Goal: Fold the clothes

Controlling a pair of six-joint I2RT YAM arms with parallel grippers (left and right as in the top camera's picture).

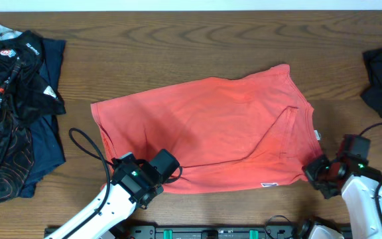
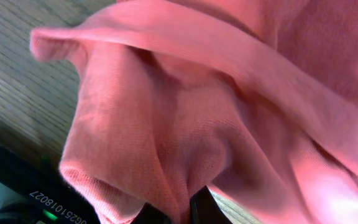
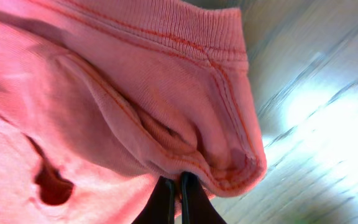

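The coral-red short-sleeved cotton T-shirt (image 1: 211, 126) lies spread on the brown wooden table (image 1: 178, 40), reaching away from both sets of fingers and spanning the stretch between them. Its near edge is in their hold. It looks light, soft and limp. It should drape and sag from wherever it is held, so hems and seams are the surest places to take it.

The left fingers (image 2: 197, 208) are clenched on a bunched near-left corner, and the cloth rises off the table above them. The right fingers (image 3: 186, 200) are pinched tight on a thin bit of the cloth's edge just below a ribbed, stitched band. That band should slip less than plain cloth.

The upper face shows plain, with no lettering, long soft creases and one diagonal ridge towards the right fingers. A small white label (image 1: 268, 184) sits on the near hem, closer to the right fingers than the left.
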